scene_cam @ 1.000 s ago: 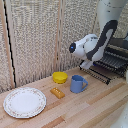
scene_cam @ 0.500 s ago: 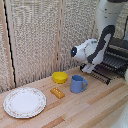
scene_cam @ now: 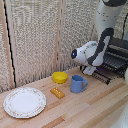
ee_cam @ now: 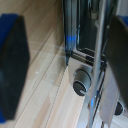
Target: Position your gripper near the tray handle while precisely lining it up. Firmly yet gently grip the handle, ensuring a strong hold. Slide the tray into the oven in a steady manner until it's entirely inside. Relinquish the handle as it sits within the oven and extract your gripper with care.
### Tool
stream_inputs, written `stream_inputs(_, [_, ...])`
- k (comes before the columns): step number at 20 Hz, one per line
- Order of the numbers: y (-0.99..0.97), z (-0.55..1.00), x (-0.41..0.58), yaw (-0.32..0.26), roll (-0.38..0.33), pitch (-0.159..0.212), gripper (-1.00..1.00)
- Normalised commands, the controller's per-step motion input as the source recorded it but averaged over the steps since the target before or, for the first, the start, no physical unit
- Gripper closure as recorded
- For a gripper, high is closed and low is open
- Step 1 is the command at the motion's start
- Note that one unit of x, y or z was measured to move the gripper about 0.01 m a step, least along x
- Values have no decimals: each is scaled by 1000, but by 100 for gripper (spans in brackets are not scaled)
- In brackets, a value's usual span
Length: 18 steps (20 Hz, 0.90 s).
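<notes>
The dark oven (scene_cam: 119, 52) stands at the exterior view's right. The black wire tray (scene_cam: 111, 70) sticks out of its front, with the thin tray handle (scene_cam: 100, 78) along its near edge. My gripper (scene_cam: 92, 70), a white hand, hangs just over that edge. In the wrist view the gripper (ee_cam: 65, 60) is open. Its blue fingers (ee_cam: 12, 65) stand wide apart at both sides. A thin dark bar (ee_cam: 101, 45) and a round knob (ee_cam: 82, 81) lie between them. I cannot tell whether the fingers touch the bar.
A blue mug (scene_cam: 77, 84) stands on the wooden table (scene_cam: 95, 107) just in front of the tray. A yellow bowl (scene_cam: 60, 77), a small orange block (scene_cam: 57, 93) and a round white plate (scene_cam: 24, 102) lie further to the exterior view's left. A slatted wall is behind.
The hand has dropped slightly toward the front edge of the tray. The tray, mug, bowl and plate have not moved.
</notes>
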Motion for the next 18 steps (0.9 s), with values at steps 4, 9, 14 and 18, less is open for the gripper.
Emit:
stream_inputs(4, [-201,0,-80,94,-37,18,100])
stream_inputs(9, [-557,270,-133,132,100,51,100])
stream_inputs(14, [-631,563,-15,84,132,49,100])
stream_inputs(18, [-552,641,0,47,95,25,100])
